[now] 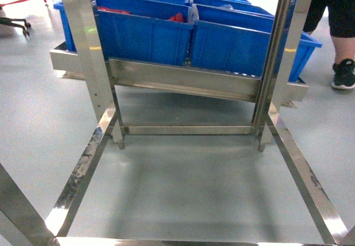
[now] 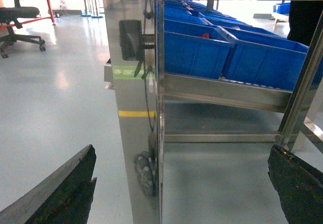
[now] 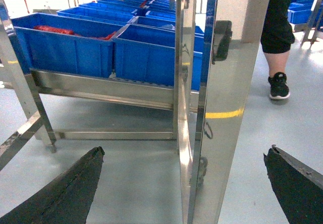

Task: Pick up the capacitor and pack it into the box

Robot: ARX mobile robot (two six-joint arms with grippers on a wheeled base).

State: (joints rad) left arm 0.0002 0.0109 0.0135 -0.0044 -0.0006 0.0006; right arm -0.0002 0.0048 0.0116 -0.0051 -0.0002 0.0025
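Note:
No capacitor shows in any view. In the left wrist view my left gripper (image 2: 179, 186) is open; its dark fingers (image 2: 63, 193) stand wide apart at the bottom corners with only a steel post and the grey floor between them. My right gripper (image 3: 181, 186) is likewise open in the right wrist view, its fingers (image 3: 65, 193) spread on either side of a steel upright, holding nothing. Neither gripper appears in the head view.
Large blue bins (image 1: 144, 35) sit in rows on a low steel rack (image 1: 183, 80), some holding red items (image 1: 176, 18). Steel uprights (image 1: 89, 46) and floor-level bars (image 1: 77, 174) frame the grey floor. A person's leg (image 1: 344, 71) stands at right; an office chair (image 2: 20, 17) stands far left.

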